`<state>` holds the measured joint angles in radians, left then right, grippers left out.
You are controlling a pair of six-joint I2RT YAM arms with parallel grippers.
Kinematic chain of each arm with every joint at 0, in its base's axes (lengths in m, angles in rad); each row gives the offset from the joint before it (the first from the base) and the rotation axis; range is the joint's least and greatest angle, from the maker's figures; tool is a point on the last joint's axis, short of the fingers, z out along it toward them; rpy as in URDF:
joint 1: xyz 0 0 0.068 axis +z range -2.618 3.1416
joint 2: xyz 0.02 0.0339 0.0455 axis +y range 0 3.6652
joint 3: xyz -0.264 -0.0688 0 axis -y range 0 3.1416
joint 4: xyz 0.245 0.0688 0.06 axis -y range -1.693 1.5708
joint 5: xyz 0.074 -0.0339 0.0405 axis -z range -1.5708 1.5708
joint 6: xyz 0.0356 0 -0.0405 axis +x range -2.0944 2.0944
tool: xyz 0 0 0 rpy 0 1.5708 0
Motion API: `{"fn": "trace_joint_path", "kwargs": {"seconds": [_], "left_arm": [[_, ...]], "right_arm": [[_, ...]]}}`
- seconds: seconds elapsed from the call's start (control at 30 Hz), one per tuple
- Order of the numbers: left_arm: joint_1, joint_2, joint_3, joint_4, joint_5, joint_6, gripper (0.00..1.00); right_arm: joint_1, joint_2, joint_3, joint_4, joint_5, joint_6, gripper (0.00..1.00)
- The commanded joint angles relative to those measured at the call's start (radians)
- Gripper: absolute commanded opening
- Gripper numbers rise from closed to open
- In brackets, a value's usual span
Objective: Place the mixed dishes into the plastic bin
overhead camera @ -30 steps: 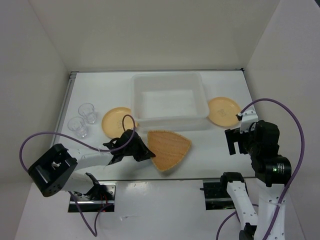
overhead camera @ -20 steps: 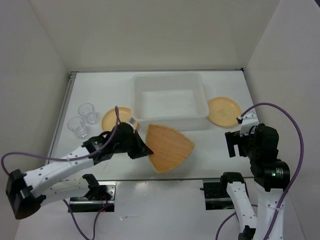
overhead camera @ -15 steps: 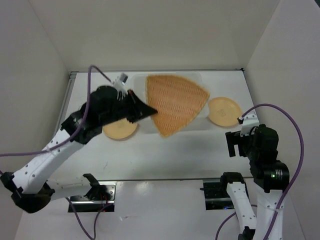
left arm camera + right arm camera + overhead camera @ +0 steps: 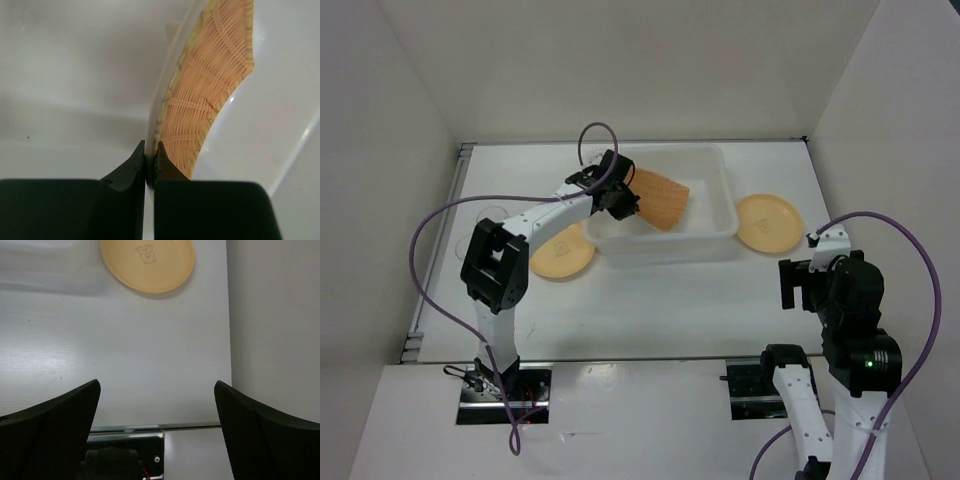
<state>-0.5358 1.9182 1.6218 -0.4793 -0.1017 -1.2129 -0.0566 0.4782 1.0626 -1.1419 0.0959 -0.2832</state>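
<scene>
Nearest you, the right gripper (image 4: 156,390) hangs over the table (image 4: 125,355) with its jaws spread fully apart and nothing between them. It has hardly shifted in the last second. Its wrist view shows you the small mark at the centre of the right-hand plate (image 4: 147,262), which lies flat just beside the right end of the plastic bin (image 4: 45,275).

The left-hand plate (image 4: 560,255) lies at the bin's near left corner, partly covered by the left arm (image 4: 545,215). Neither plate has moved.

Farther off is the change. A second ago the basket tray (image 4: 658,200) lay flat on the table in front of the bin. The left gripper (image 4: 620,203) has since lifted it by its edge and swung it over the rim, so it now stands tilted on edge within the bin's left half.

This first dish is judged all but delivered, lacking only release. The left wrist view shows what the top view hides: jaws pinched nearly closed on the tray's thin rim, with the bin wall behind. The cups cannot be made out.
</scene>
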Motion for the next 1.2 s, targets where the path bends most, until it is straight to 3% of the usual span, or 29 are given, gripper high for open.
{"fn": "trace_joint_path", "kwargs": {"seconds": [0.0, 0.2, 0.4, 0.47, 0.5, 0.6, 0.63, 0.73, 0.87, 1.0, 1.17], "left_arm": [[-0.043, -0.021, 0.032, 0.157, -0.072, -0.138, 0.0], [-0.043, 0.177, 0.18, 0.163, 0.002, -0.174, 0.0], [-0.043, 0.254, 0.17, 0.163, 0.045, -0.212, 0.03], [-0.03, 0.242, 0.124, 0.173, 0.054, -0.202, 0.16], [-0.03, 0.242, 0.113, 0.182, 0.054, -0.201, 0.35], [-0.021, 0.232, 0.101, 0.191, 0.089, -0.146, 0.6], [-0.021, 0.232, 0.101, 0.191, 0.111, -0.146, 0.78], [-0.021, 0.197, 0.101, 0.171, 0.093, -0.113, 1.0], [-0.052, 0.038, 0.124, 0.084, -0.123, 0.054, 1.0], [-0.078, -0.127, 0.185, -0.034, -0.312, 0.327, 1.0], [-0.087, -0.439, -0.051, -0.013, -0.452, 0.444, 1.0]], "right_arm": [[0.008, -0.023, 0.103, 0.091, 0.015, 0.053, 0.99], [-0.002, -0.004, 0.102, 0.119, 0.025, 0.062, 0.99], [-0.002, 0.086, 0.01, 0.218, 0.206, 0.082, 0.99], [-0.002, 0.108, 0.001, 0.264, 0.261, 0.065, 0.99], [-0.002, 0.135, 0.0, 0.31, 0.261, 0.052, 0.99], [-0.011, 0.222, 0.01, 0.37, 0.233, 0.039, 0.99], [-0.011, 0.249, 0.01, 0.386, 0.222, 0.039, 0.99], [-0.046, 0.382, -0.016, 0.447, 0.185, 0.053, 0.99], [-0.107, 0.572, 0.019, 0.482, 0.119, 0.088, 0.99], [-0.198, 0.79, 0.098, 0.45, -0.025, 0.165, 0.99], [-0.382, 1.191, 0.282, 0.326, -0.351, 0.141, 0.99]]}}
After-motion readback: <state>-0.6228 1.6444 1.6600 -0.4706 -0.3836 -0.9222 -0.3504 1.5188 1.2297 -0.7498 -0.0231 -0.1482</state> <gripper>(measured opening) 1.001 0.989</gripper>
